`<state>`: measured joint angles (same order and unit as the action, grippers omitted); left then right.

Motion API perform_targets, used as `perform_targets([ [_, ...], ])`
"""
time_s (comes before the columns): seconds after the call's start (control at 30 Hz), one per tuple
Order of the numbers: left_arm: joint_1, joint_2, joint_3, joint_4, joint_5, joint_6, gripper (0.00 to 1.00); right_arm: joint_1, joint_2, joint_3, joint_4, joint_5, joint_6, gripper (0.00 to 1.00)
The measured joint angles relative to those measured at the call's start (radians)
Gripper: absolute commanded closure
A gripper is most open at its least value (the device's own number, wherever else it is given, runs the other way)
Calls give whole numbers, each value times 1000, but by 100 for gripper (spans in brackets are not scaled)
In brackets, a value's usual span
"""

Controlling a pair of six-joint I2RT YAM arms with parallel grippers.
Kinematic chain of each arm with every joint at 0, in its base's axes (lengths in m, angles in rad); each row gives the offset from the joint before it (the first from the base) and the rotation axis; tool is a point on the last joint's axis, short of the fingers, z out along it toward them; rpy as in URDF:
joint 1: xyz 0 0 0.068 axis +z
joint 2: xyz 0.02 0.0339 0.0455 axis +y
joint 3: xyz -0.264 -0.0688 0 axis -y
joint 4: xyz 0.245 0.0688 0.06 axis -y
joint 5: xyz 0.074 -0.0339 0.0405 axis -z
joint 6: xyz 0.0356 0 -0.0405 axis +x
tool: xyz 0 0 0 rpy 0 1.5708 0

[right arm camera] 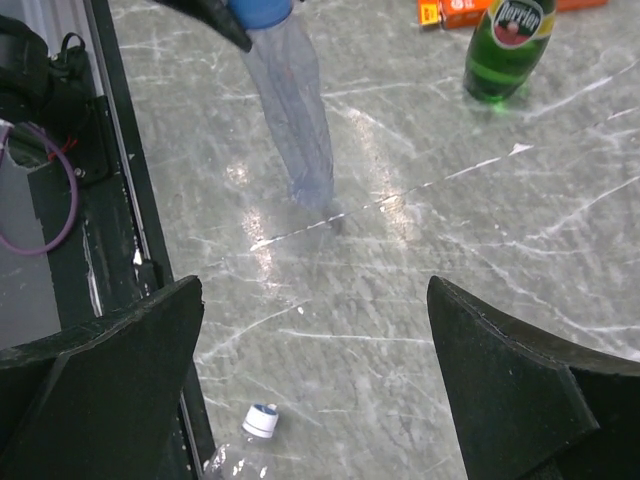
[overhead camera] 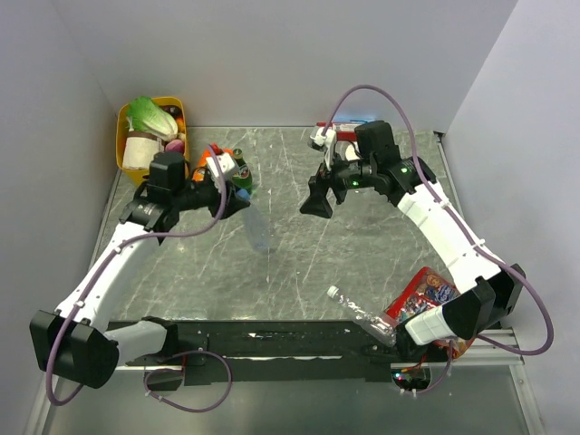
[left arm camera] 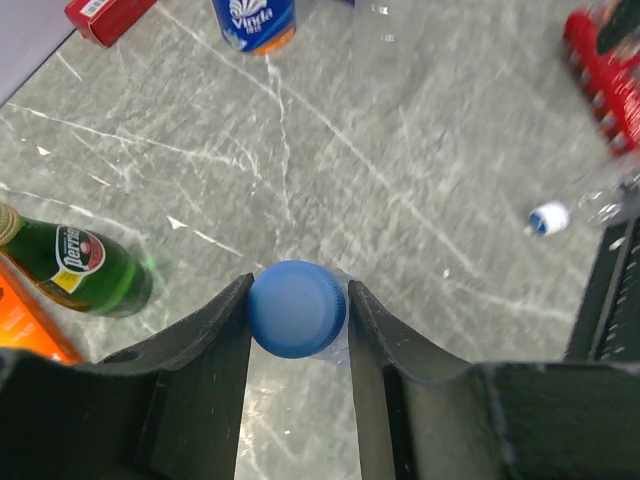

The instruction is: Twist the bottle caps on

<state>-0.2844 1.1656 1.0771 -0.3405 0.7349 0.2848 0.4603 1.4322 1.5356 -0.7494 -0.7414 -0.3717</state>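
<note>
Since the blue cap (left arm camera: 297, 308) already sits on the neck of the clear bottle (right arm camera: 296, 120), my left gripper (left arm camera: 298, 297) pinches it from both sides, with the bottle's foot slanting down to the table (right arm camera: 450, 210). My right gripper (right arm camera: 315, 300) hangs wide open and empty close by, likely placed to steady the body during twisting.

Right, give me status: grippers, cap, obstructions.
Left gripper shut on blue cap, on clear bottle. Right gripper open, empty. Second bottle lying aside, no obstruction.

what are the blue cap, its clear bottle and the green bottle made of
Blue cap: likely matte plastic, opaque, evenly coloured. Clear bottle: probably thin glossy plastic, see-through with wavy walls. Green bottle: looks like glass, deep glossy green, printed label.
</note>
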Motion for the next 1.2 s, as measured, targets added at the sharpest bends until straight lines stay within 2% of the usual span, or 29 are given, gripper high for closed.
perform_targets([
  [0.23,-69,-8,-61,-16,-145,137,71,0,0,-23,6,16,6,1],
  [0.5,-84,-22,-125,14,-212,157,69,0,0,-46,14,24,6,1],
  [0.83,-84,-53,-153,24,-216,161,43,0,1,-51,25,26,8,1],
  [1.2,-84,-52,-153,31,-216,162,36,0,19,-51,25,27,8,1],
])
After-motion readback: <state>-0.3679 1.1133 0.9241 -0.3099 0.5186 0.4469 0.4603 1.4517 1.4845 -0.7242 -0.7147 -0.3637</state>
